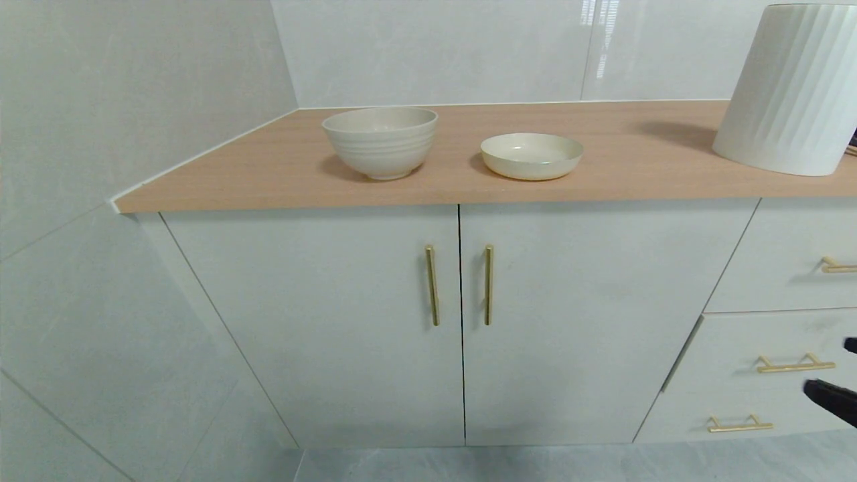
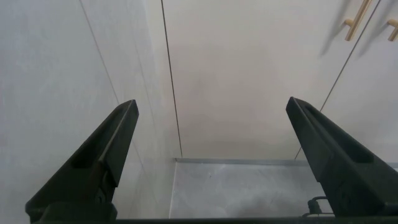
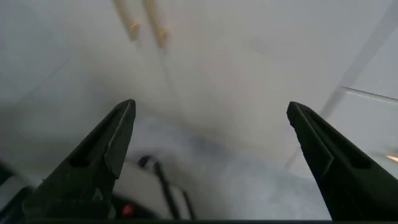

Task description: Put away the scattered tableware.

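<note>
A deep ribbed cream bowl (image 1: pixel 380 142) stands on the wooden countertop (image 1: pixel 281 171), left of a shallow cream dish (image 1: pixel 531 155). Below them are two shut white cabinet doors with gold handles (image 1: pixel 432 286). My left gripper (image 2: pixel 211 118) is open and empty, low down, facing the cabinet front and the floor. My right gripper (image 3: pixel 210 121) is also open and empty, held low before the cabinet doors. A dark fingertip (image 1: pixel 830 395) of it shows at the right edge of the head view, near the drawers.
A tall white ribbed cylinder (image 1: pixel 790 90) stands on the counter at the right. Drawers with gold handles (image 1: pixel 795 365) sit right of the doors. A tiled wall closes the left side and the back. Grey floor lies below.
</note>
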{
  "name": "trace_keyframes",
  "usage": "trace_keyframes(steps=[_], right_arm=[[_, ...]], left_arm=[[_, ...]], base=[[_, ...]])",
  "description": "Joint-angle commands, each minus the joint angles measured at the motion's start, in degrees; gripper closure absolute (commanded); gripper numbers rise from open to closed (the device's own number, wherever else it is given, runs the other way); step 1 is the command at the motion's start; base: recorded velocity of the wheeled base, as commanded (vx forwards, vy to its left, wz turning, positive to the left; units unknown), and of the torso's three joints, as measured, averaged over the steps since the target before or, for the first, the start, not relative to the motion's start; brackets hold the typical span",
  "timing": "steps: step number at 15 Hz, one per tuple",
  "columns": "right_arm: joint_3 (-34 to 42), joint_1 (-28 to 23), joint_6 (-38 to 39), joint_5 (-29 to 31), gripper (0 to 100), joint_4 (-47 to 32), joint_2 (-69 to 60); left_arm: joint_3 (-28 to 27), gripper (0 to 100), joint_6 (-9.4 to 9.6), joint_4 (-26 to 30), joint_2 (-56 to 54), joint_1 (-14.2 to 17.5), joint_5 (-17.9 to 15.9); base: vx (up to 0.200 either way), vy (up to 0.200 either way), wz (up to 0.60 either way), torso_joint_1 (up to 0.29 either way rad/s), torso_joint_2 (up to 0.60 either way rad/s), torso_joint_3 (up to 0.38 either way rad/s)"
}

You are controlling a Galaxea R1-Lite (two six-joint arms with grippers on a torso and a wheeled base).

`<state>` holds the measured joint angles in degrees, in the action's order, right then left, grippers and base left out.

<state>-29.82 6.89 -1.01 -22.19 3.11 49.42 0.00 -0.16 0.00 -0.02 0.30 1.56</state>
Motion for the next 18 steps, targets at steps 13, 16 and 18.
trace_keyframes(steps=[13,16,18], right_arm=[[-28.9,21.2,10.1,-2.9,0,16.1,52.4],[-29.8,21.9,10.2,0.7,0,17.6,56.9],[-32.7,23.6,11.3,7.1,0,18.0,60.1]], left_arm=[[0.0,0,-0.02,0.0,0.0,0.0,0.0],[0.0,0,-0.02,0.0,0.0,0.0,0.0],[0.0,0,-0.02,0.0,0.0,0.0,0.0]], base=[[0.000,0.000,0.00,0.000,0.00,0.000],[0.000,0.000,0.00,0.000,0.00,0.000],[0.000,0.000,0.00,0.000,0.00,0.000]])
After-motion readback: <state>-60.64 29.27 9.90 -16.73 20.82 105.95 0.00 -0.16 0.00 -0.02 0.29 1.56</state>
